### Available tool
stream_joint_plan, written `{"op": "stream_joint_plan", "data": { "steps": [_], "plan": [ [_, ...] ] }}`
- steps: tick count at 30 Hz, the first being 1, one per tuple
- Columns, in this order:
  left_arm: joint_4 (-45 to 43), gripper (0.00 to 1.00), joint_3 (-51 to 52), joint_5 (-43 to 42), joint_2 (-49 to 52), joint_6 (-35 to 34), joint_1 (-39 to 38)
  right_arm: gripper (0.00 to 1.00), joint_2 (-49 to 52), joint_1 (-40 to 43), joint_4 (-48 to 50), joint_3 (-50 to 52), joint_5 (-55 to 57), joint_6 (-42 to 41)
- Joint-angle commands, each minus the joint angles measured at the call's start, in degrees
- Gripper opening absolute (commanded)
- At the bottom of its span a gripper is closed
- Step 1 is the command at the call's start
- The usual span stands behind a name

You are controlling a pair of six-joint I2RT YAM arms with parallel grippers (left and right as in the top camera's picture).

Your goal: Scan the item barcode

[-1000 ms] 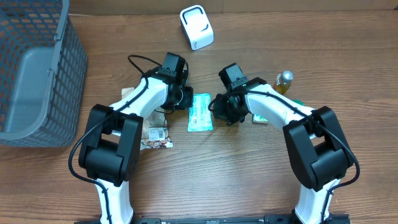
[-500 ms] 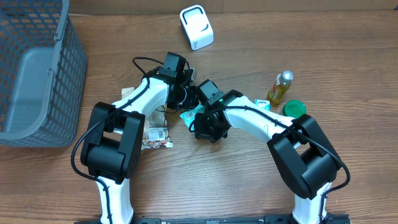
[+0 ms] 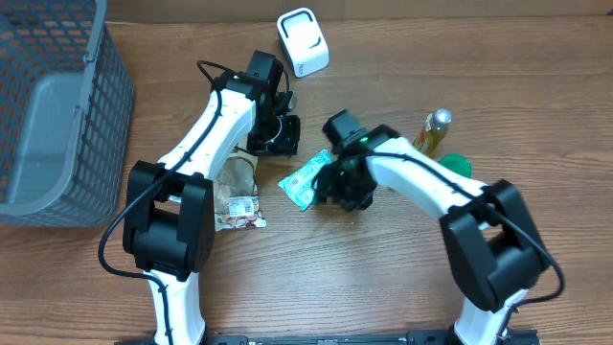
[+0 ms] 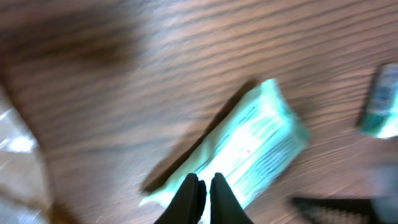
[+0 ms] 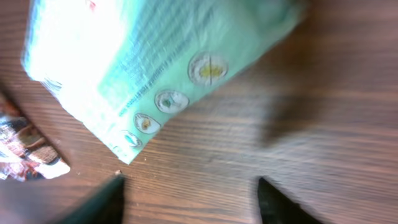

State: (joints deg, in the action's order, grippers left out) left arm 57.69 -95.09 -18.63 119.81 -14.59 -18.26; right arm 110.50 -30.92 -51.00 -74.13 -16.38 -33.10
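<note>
Scan not done. Flat mint-green plastic packet (image 3: 306, 179) lies mid wooden tabletop (image 3: 383, 278), well apart from white boxy device (image 3: 303, 41) (likely scanner) near far edge. Right pincer (image 5: 189, 202) spread wide just beside packet, gripping nothing. Left pincer (image 4: 204, 190) closed, empty. Remaining: grasp, lift, present barcode.

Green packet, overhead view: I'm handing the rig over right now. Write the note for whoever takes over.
Left gripper: shut, nothing in it, near the packet.
Right gripper: open, empty, right beside the green packet.
Packet: lies flat on the table, gripped by neither arm.
White scanner: at the far edge.
Done: no scan that shows.
Left: grip the packet, carry it to the scanner, present its barcode, which no view shows.
</note>
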Motion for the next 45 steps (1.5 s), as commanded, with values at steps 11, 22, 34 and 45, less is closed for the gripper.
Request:
{"op": "stream_joint_plan", "data": {
  "steps": [11,22,34,45],
  "plan": [
    [6.1,0.06,1.9,10.2,0.5,2.9,0.2,0.75,-2.3,5.7,5.3,-1.7,2.1,3.7],
    [1.8,0.07,6.5,9.8,0.5,3.5,-1.3,0.73,-1.9,5.6,9.0,-0.3,4.4,3.6],
    [-3.9,0.05,8.4,5.6,0.5,3.5,-4.9,0.73,-1.1,5.6,10.9,-0.1,5.8,2.9],
    [-2.4,0.04,9.2,6.1,0.9,3.2,-5.0,0.72,1.3,5.6,12.1,-0.1,5.8,3.0]
  ]
}}
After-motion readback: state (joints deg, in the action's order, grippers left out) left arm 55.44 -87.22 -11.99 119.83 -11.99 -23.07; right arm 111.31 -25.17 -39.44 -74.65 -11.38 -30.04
